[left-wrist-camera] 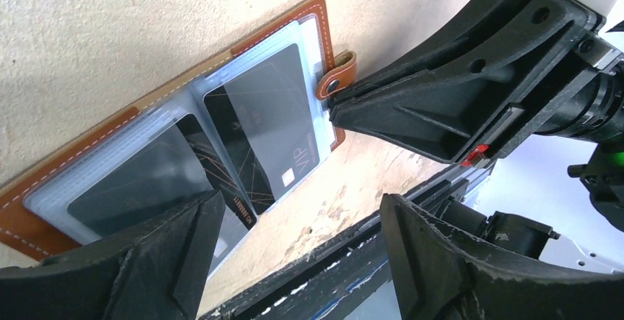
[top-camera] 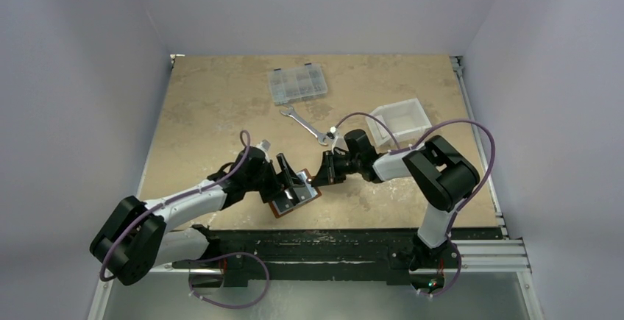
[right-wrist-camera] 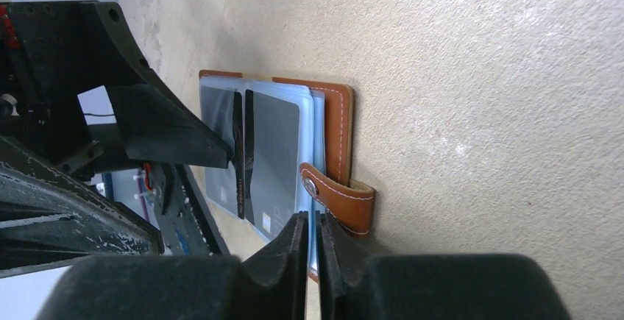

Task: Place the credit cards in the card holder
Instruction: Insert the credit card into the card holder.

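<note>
Pinching card holder [right-wrist-camera: 339, 125] edge, right tool [right-wrist-camera: 313, 223] closed; left tool [left-wrist-camera: 299, 204] spread open above credit cards [left-wrist-camera: 268, 118].

A dark credit card [left-wrist-camera: 268, 125] in the card holder [left-wrist-camera: 18, 217] reads "VIP".

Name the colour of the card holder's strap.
The card holder strap is reddish-brown with white stitching; right wrist view.

You have: one reddish-brown leather card holder [right-wrist-camera: 340, 125] — two dark glossy cards [left-wrist-camera: 268, 125] [left-wrist-camera: 140, 180] showing in it; one silver metal wrench [top-camera: 305, 123]; one clear plastic compartment box [top-camera: 297, 84]; one white plastic bin [top-camera: 405, 118].
</note>
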